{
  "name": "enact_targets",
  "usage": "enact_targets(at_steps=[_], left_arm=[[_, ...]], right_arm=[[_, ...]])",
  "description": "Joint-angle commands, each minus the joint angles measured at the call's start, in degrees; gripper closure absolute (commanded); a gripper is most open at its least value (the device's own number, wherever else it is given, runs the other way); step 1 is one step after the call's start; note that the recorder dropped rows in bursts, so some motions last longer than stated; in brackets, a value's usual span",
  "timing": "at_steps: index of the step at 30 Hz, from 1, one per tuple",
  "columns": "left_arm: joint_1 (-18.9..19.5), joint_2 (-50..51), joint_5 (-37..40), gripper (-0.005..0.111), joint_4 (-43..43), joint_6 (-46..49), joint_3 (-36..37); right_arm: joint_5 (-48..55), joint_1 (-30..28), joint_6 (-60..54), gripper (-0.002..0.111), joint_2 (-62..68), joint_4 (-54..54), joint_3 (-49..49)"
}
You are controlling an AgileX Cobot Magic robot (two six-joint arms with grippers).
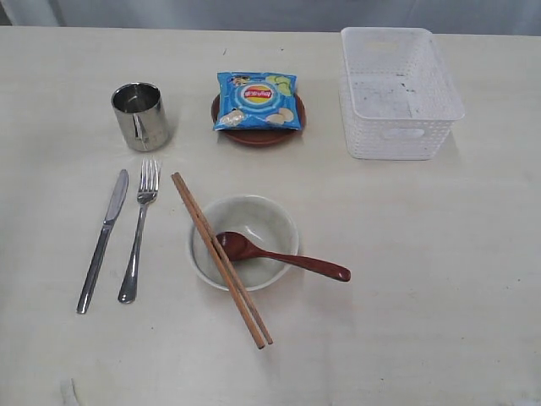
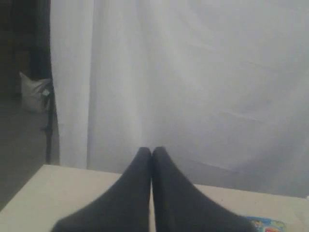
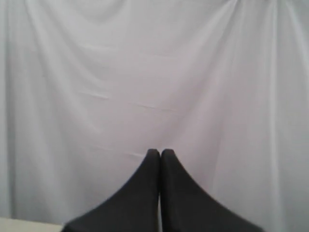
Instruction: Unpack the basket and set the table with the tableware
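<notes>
Your cream table (image 1: 439,279), white curtain (image 2: 193,72) behind, carries a steel cup (image 1: 139,116), a spoon (image 1: 279,256) in the bowl (image 1: 262,216) (chopsticks (image 1: 221,260) across its rim), a chip bag (image 1: 256,100) on the brown plate (image 1: 258,135) and a bare-floored basket (image 1: 397,135); left gripper (image 2: 151,151) and right gripper (image 3: 160,152) are clenched on nothing.

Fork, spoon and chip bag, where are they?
fork (image 1: 139,237), exterior view, on its handle.
spoon (image 1: 287,260), exterior view, on its handle.
chip bag (image 1: 256,99), exterior view, on its front middle.
</notes>
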Motion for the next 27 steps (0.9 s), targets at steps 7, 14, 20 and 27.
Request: enact_targets(at_steps=[7,14,20,27], left_arm=[[5.64,-0.36,-6.70,0.107,-28.99,21.98,5.74],[5.64,-0.36,-11.26,0.107,-31.02,21.85,15.49],[5.64,-0.36,-11.55,0.107,-32.62,19.14,18.46],[5.64,-0.36,-13.56,0.107,-34.08,14.29,18.46]], right_arm=[[-8.44,0.16,-24.73,0.109,-0.13,33.77,14.92],[-13.76,0.16,-24.73,0.109,-0.13,33.92,30.47],[-17.15,0.16,-23.61,0.109,-0.13,37.00,33.32],[-18.89,0.16,-22.36,0.109,-0.13,41.88,33.32]])
